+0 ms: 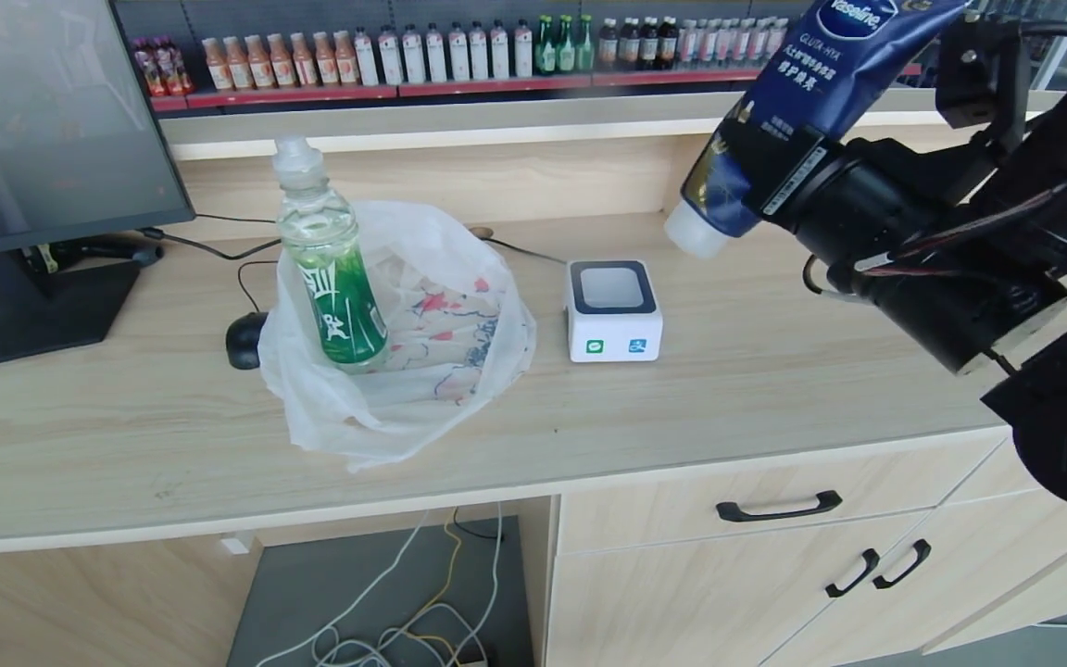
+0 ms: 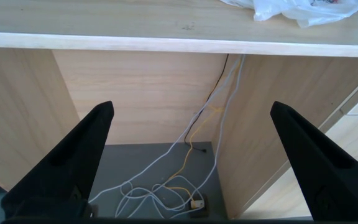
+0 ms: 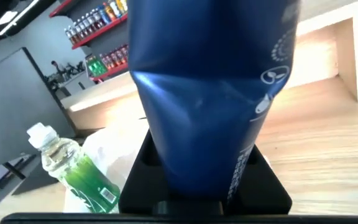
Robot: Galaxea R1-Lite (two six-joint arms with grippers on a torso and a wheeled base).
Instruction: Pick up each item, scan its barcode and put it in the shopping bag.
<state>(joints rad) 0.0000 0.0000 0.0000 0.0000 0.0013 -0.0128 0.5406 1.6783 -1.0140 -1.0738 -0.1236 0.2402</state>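
Observation:
My right gripper [image 1: 774,171] is shut on a blue lotion tube [image 1: 802,102], held in the air to the right of and above the white barcode scanner [image 1: 614,310], white cap pointing down-left. Up close, the blue lotion tube [image 3: 216,93] sits clamped between the black jaws. A clear bottle with a green label [image 1: 328,269] stands upright inside the white plastic shopping bag [image 1: 422,343] on the counter; the same green-labelled bottle [image 3: 79,174] shows beyond the tube. My left gripper [image 2: 191,155] hangs open below the counter edge, facing the cavity with cables.
A monitor [image 1: 43,120] stands at the counter's left, with a black mouse [image 1: 244,339] beside the bag. A raised ledge and a shelf of bottles [image 1: 496,46] lie behind. Drawers with black handles [image 1: 779,508] sit under the counter's right part. Cables [image 2: 173,186] lie on the floor below.

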